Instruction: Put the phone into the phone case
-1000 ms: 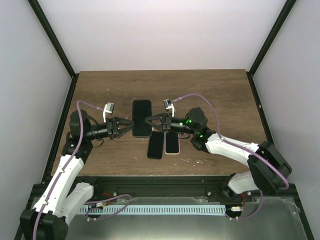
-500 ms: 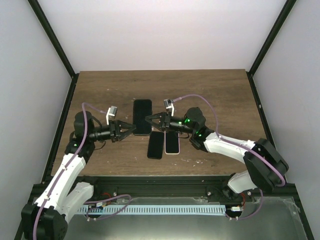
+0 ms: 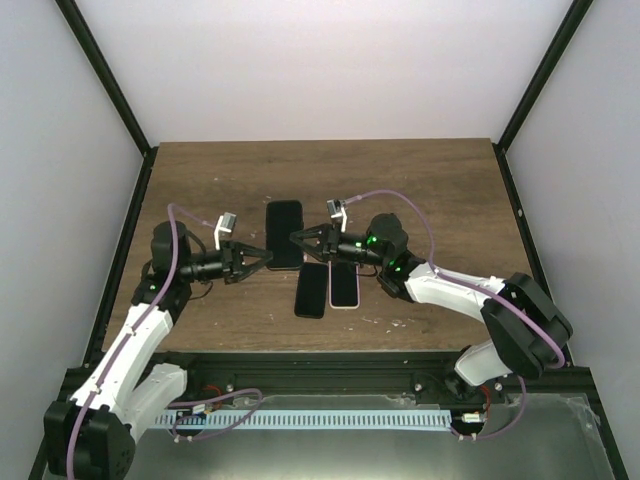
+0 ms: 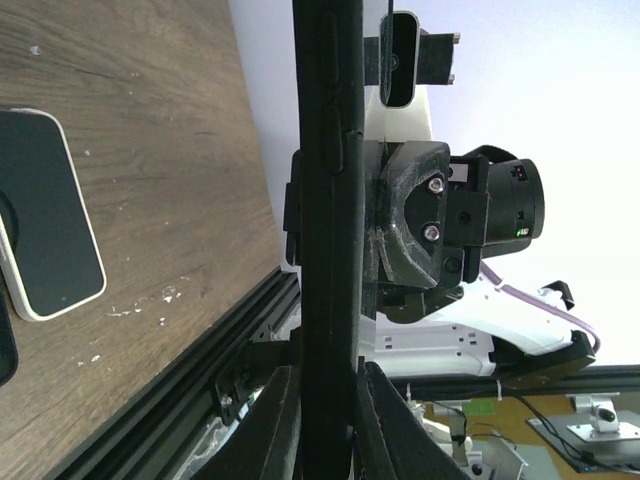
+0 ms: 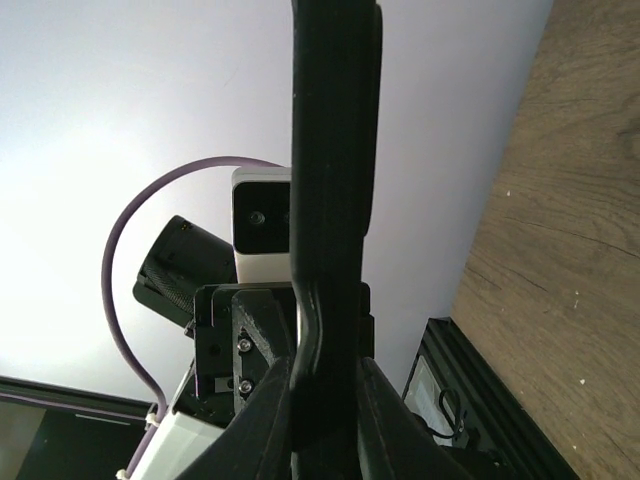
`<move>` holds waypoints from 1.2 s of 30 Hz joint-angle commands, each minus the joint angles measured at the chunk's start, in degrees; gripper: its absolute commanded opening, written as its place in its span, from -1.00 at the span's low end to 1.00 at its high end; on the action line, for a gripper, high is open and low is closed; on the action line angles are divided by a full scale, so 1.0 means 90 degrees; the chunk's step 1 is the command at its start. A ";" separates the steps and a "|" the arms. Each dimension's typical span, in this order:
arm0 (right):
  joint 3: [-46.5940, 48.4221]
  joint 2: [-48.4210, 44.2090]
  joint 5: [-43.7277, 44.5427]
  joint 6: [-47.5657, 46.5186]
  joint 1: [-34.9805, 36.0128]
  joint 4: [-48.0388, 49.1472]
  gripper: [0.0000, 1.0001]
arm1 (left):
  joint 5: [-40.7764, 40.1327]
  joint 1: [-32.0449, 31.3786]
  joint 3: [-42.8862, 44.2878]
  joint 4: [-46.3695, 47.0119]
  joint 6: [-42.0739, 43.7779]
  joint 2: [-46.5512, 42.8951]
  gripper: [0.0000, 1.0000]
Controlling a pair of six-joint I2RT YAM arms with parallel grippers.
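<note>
Top external view is showing three phone-shaped things, two on one brown wooden table (image 3: 420, 190) and one held above it. A black slab (image 3: 284, 225) is held in the air a little left of the table's middle. A dark slab (image 3: 311, 290) and a white-rimmed phone (image 3: 345, 287) are lying side by side just beyond it, toward the table's near edge. Which of the three is the case is not showing clearly. Two grippers are holding the black slab: the left gripper (image 3: 263, 259) is pinching its left long edge and the right gripper (image 3: 298, 240) is pinching its right long edge. Each wrist view is showing fingers (image 4: 275, 425) pressed against the slab's flat faces. The slab is not resting on the wood. White walls (image 3: 320, 70) and black corner posts (image 3: 105, 75) are enclosing the table on three sides, and a black rail (image 3: 320, 372) is running along its near edge.
</note>
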 commanded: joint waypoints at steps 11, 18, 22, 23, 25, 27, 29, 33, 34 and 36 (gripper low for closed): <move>0.0180 -0.0227 -0.0747 -0.0910 -0.0045 0.0159 -0.90 | -0.0103 -0.0087 0.0289 0.0153 -0.0034 -0.0012 -0.08; 0.0125 -0.0538 -0.1334 -0.1262 -0.0025 0.0208 -0.88 | -0.0088 -0.0081 0.0278 0.1022 -0.0338 0.0314 -0.10; 0.0139 -0.0716 -0.1397 -0.1561 -0.0011 -0.0165 -0.86 | -0.0093 -0.0088 0.0283 0.1307 -0.0447 0.0489 -0.36; 0.0130 -0.0732 -0.1416 -0.1606 -0.0006 -0.0228 -0.84 | -0.0088 -0.0082 0.0261 0.1415 -0.0519 0.0504 -0.43; 0.0123 -0.0705 -0.1465 -0.1631 0.0005 -0.0227 -0.84 | -0.0093 -0.0082 0.0192 0.1651 -0.0636 0.0522 -0.52; 0.0118 -0.0634 -0.1514 -0.1619 -0.0001 -0.0223 -0.84 | -0.0093 -0.0084 0.0127 0.1819 -0.0741 0.0529 -0.56; 0.0121 -0.0555 -0.1554 -0.1589 0.0004 -0.0187 -0.84 | -0.0056 -0.0082 0.0048 0.2002 -0.0846 0.0540 -0.55; 0.0156 -0.0386 -0.1658 -0.1446 0.0013 0.0070 -0.84 | -0.0038 -0.0088 -0.0037 0.2145 -0.0903 0.0557 -0.52; 0.0177 -0.0354 -0.1670 -0.1428 0.0014 0.0081 -0.84 | -0.0048 -0.0088 -0.0063 0.2184 -0.0908 0.0558 -0.62; 0.0224 -0.0327 -0.1688 -0.1430 0.0014 0.0058 -0.83 | -0.0076 -0.0086 -0.0076 0.2238 -0.0923 0.0567 -0.80</move>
